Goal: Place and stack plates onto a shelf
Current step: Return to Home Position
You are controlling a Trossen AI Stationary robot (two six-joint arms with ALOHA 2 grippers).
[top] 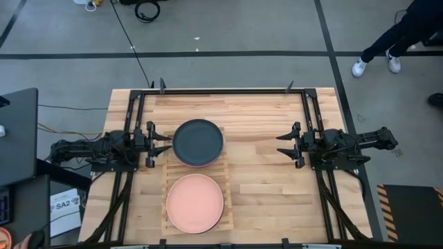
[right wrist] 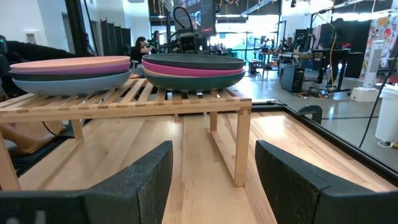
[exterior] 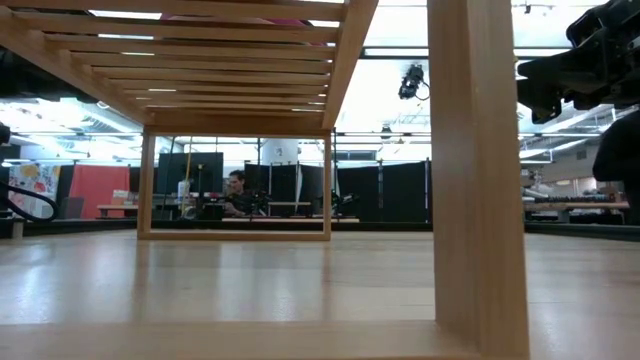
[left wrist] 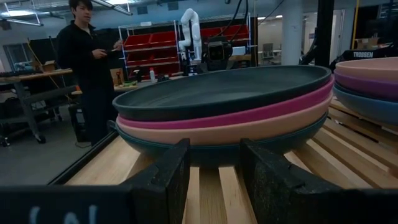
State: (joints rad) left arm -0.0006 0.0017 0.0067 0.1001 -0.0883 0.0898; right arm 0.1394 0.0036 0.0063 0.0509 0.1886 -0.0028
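Two stacks of plates sit on the shelf (top: 228, 207), a light rack of wooden slats standing on the plank table (top: 277, 200), nearer the table's left edge than its right. Grey floor surrounds the table. A person's legs (top: 377, 62) in white shoes show beyond a right-hand corner. A standing person (left wrist: 84, 68) in dark clothes is in front of red storage bins (left wrist: 146, 50), and a seated person (exterior: 237, 195) shows far behind.

The stack at the shelf end level with both arms has a dark grey plate (top: 198, 142) on top, then a magenta plate (left wrist: 249, 115), a salmon plate (left wrist: 249, 132) and a teal plate (left wrist: 214, 154). At the other end, by the table's edge, a salmon pink plate (top: 195, 203) lies over a purple plate (left wrist: 367, 84) and a blue plate (left wrist: 367, 106). All are round, matte and shallow-rimmed.

The left gripper (top: 166, 144) lies just beside the dark grey plate's rim, its fingers (left wrist: 165, 180) parted a little and empty. The right gripper (top: 280, 145) waits well apart from the shelf, towards the right edge, its fingers (right wrist: 146, 180) about half open and holding nothing.
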